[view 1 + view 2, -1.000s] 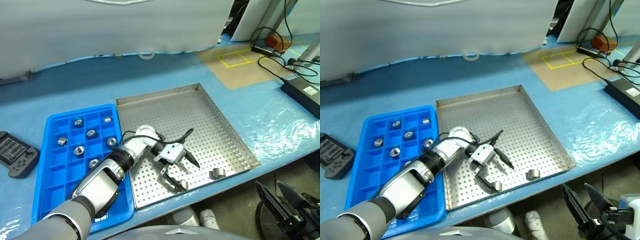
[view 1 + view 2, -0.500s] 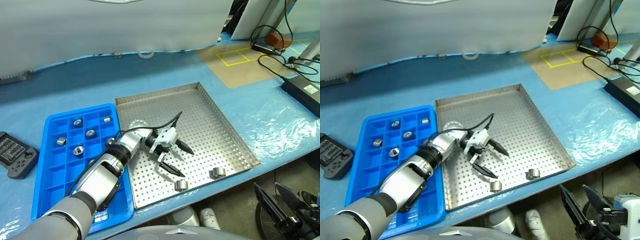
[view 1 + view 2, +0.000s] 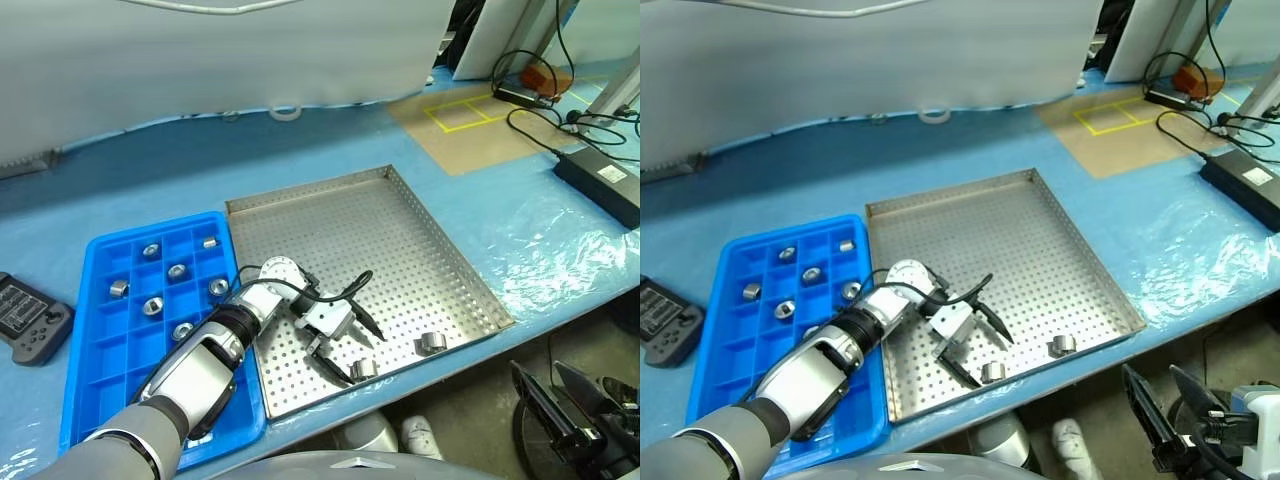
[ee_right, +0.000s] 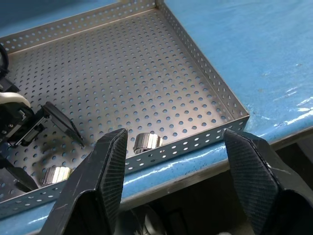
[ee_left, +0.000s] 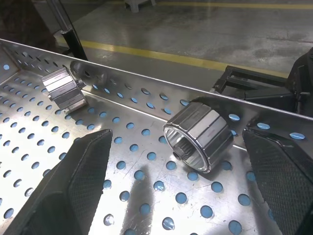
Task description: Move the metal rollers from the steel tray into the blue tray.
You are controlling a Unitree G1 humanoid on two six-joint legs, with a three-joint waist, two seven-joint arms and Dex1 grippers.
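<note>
Two metal rollers (image 3: 363, 368) (image 3: 432, 344) are seen in the steel tray (image 3: 400, 230), both close to its near rim. One roller is framed between the spread fingers of the left gripper (image 3: 350, 351), untouched by either finger. Seven more rollers are held in separate compartments at the far end of the blue tray (image 3: 105, 340), which lies just beside the steel tray. The right gripper (image 4: 181, 181) is held with fingers parted, nothing between them, outside the steel tray's near rim.
</note>
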